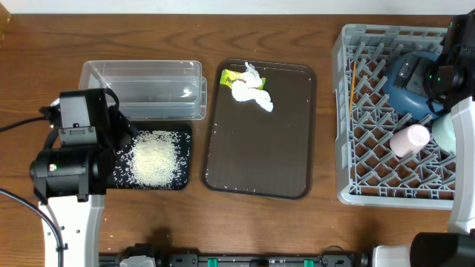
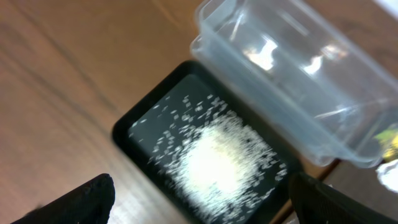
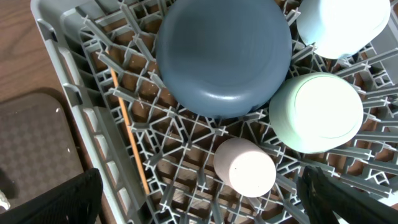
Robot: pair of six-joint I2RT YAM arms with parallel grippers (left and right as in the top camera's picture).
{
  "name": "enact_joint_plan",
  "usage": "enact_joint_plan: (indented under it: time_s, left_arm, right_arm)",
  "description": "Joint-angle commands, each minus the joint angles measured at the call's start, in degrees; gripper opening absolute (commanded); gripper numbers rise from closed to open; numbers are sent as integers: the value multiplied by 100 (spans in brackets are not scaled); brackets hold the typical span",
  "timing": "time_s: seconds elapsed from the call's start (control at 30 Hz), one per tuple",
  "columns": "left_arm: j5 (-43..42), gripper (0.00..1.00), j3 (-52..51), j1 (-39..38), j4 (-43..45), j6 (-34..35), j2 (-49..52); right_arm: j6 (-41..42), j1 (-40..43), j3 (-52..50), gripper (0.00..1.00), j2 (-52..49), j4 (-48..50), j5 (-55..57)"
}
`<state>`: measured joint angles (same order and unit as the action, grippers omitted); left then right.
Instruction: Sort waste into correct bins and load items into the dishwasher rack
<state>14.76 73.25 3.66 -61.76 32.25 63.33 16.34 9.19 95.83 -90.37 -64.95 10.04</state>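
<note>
Done: rice (image 1: 154,159) in black tray (image 1: 185,136), dishes (image 3: 222,53) in rack (image 1: 369,159) | Left for you: tissue (image 1: 251,93), wrapper (image 1: 231,76) on brown tray (image 1: 256,152) | left pincer (image 2: 205,205), right pincer (image 3: 199,202) apart

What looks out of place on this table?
The crumpled tissue and yellow-green wrapper lie in a far corner of the brown tray, not in the clear tub beside it, which looks empty.

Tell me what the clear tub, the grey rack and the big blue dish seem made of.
Tub: glossy clear plastic, the table shows through and its walls glint. Rack: matte grey moulded plastic, a thin-ribbed lattice. Dish: probably glazed ceramic, possibly melamine; smooth with a soft sheen.
</note>
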Motion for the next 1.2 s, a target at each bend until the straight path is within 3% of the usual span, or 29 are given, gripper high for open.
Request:
enact_joint_plan:
  time_s: [0.0, 0.13, 0.17, 0.2, 0.3, 0.4, 0.47, 0.57, 0.67, 0.83, 1.17]
  left_arm:
    - [-922, 91, 70, 28, 55, 363, 26]
    - [-3578, 91, 70, 28, 81, 942, 28]
    - [-3886, 91, 70, 28, 87, 1043, 28]
    - [-4129, 99, 70, 28, 107, 1152, 28]
    - [-4577, 98, 70, 28, 243, 1432, 26]
    - [-5729, 98, 70, -151, 1386, 621, 33]
    - [-5980, 98, 98, -385, 2050, 439, 79]
    - [-5746, 98, 411, -861, 2354, 315, 448]
    - [-5263, 98, 962, -1333, 2015, -140, 1209]
    - [-3720, 98, 1910, -1952, 1342, -614, 2848]
    - [-1725, 98, 2081, -2765, 2269, -918, 4822]
  right_arm:
    - [81, 26, 0, 99, -7, -9, 0]
    - [81, 26, 0, 99, -7, -9, 0]
    - [81, 26, 0, 99, -7, -9, 0]
    - [81, 26, 0, 99, -7, -9, 0]
    - [79, 26, 0, 99, -7, -9, 0]
    - [81, 26, 0, 99, -7, -9, 0]
    - [81, 26, 0, 99, -7, -9, 0]
    - [81, 26, 0, 99, -7, -9, 0]
    - [81, 26, 0, 99, -7, -9, 0]
    - [81, 26, 0, 99, -7, -9, 0]
    - [81, 26, 0, 99, -7, -9, 0]
